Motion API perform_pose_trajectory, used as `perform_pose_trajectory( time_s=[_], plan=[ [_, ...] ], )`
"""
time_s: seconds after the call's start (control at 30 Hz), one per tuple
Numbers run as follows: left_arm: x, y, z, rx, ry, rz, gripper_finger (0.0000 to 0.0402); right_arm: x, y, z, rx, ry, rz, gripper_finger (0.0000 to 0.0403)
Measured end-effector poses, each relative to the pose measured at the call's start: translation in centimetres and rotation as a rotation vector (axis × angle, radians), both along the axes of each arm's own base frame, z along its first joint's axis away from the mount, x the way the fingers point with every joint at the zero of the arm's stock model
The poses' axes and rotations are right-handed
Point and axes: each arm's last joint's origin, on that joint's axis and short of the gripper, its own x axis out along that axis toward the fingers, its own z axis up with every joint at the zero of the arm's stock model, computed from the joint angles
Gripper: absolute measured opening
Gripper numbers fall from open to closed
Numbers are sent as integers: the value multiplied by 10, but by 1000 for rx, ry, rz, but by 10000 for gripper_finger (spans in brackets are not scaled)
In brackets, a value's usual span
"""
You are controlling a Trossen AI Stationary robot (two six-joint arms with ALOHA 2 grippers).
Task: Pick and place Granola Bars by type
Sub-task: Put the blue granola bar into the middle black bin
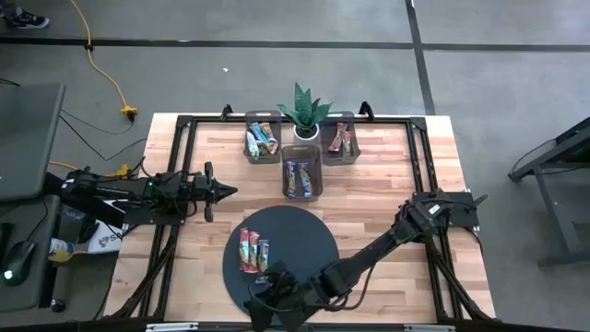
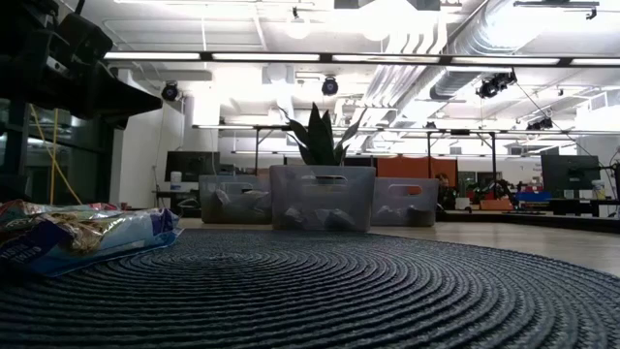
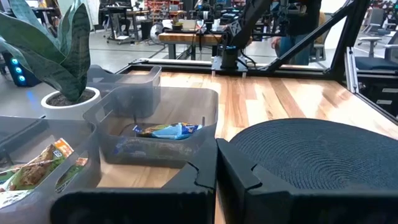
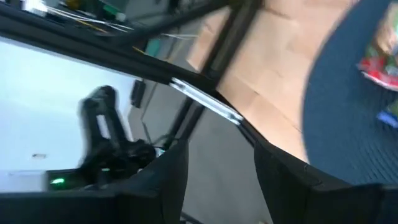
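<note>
Three granola bars (image 1: pixel 253 251) lie flat on the left part of the dark round disc (image 1: pixel 304 242); they also show in the low view (image 2: pixel 87 233) and, blurred, in the right wrist view (image 4: pixel 380 62). More bars lie in three grey bins (image 1: pixel 301 172). My right gripper (image 1: pixel 265 301) hangs over the disc's near left rim, a little nearer than the three bars, and is open with nothing between its fingers (image 4: pixel 217 180). My left gripper (image 1: pixel 221 192) waits shut at the table's left, pointing level toward the middle bin (image 3: pixel 216 168).
A potted plant (image 1: pixel 304 112) stands between the two far bins (image 1: pixel 263 140) (image 1: pixel 339 136). A black frame rail (image 1: pixel 184 157) runs around the tabletop. Bare wood (image 1: pixel 387 184) shows right of the middle bin and between the disc and my left gripper.
</note>
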Motion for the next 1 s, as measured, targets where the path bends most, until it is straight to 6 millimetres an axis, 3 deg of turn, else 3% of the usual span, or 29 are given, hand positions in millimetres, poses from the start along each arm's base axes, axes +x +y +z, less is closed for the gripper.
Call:
perform_pose_trajectory(
  time_s=[0.17,0.4,0.7,1.0],
  plan=[
    [0,0,0,0,1,0,1,14,2,-40,24,70,-13,167],
    [0,0,0,0,1,0,1,29,-28,-73,-18,232,-57,167],
    [0,0,0,0,2,0,1,39,-77,-84,-110,406,-101,176],
    [0,0,0,1,2,0,1,45,-103,-94,-142,479,-105,242]
  ],
)
